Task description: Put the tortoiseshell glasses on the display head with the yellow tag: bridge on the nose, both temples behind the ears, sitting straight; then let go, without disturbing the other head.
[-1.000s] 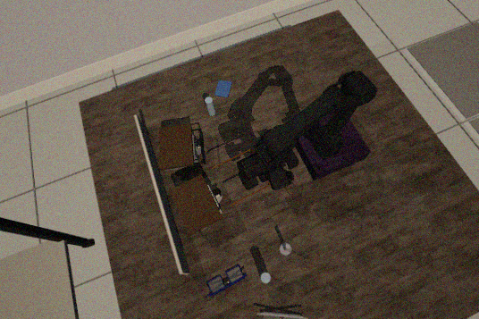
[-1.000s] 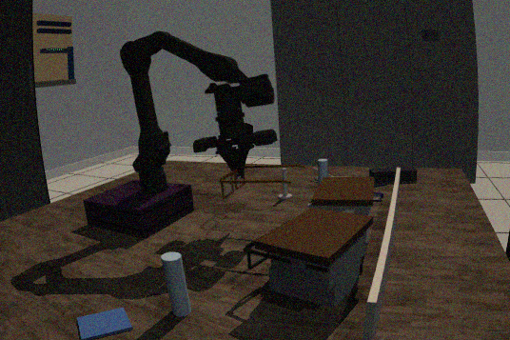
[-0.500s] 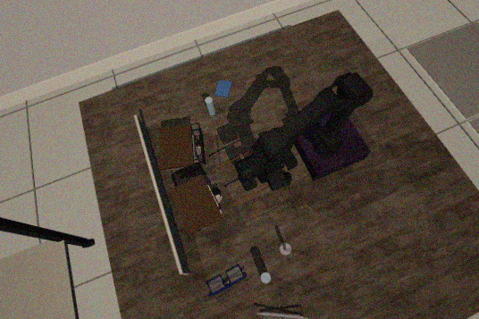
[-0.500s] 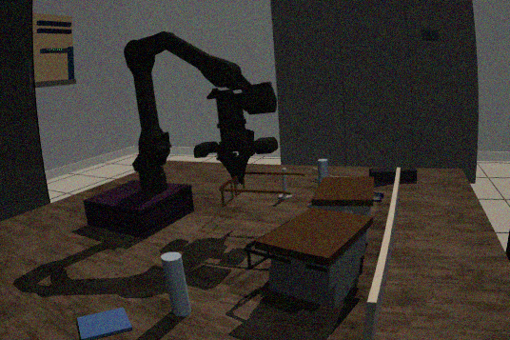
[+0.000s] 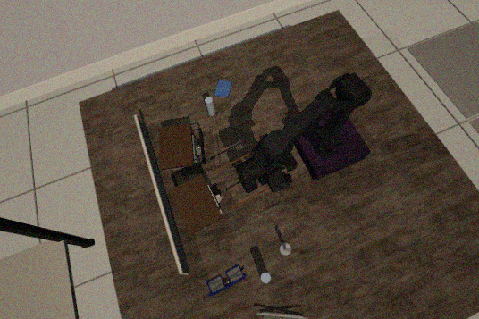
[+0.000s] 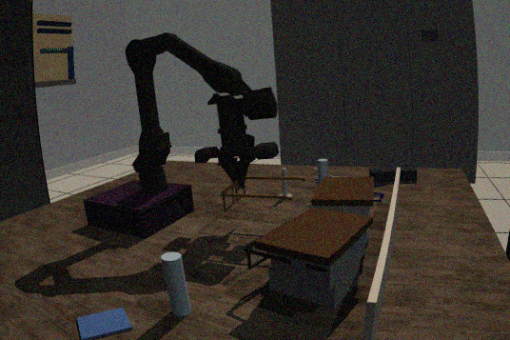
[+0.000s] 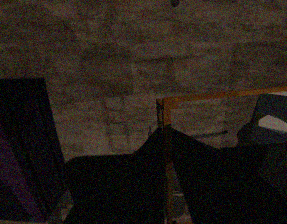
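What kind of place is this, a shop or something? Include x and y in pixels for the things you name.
Perhaps an eyewear display or fitting counter: glasses with blue frames [image 5: 226,281] lie on the wooden table [image 5: 380,210] [image 6: 442,243], and one of two display heads [image 5: 175,144] [image 6: 314,235] already wears dark glasses [image 5: 203,145] [image 6: 249,257].

Tortoiseshell glasses: in the wrist view the right edge cuts off one temple for you; you can't trace the lenses in the noise.
Gripper: from the top, you can't see its fingertips under the arm.
Display heads: you can't make out a yellow tag on either; their faces turn away from your exterior view.
Dark-framed pair at the bottom: cropped by your top view's lower edge.
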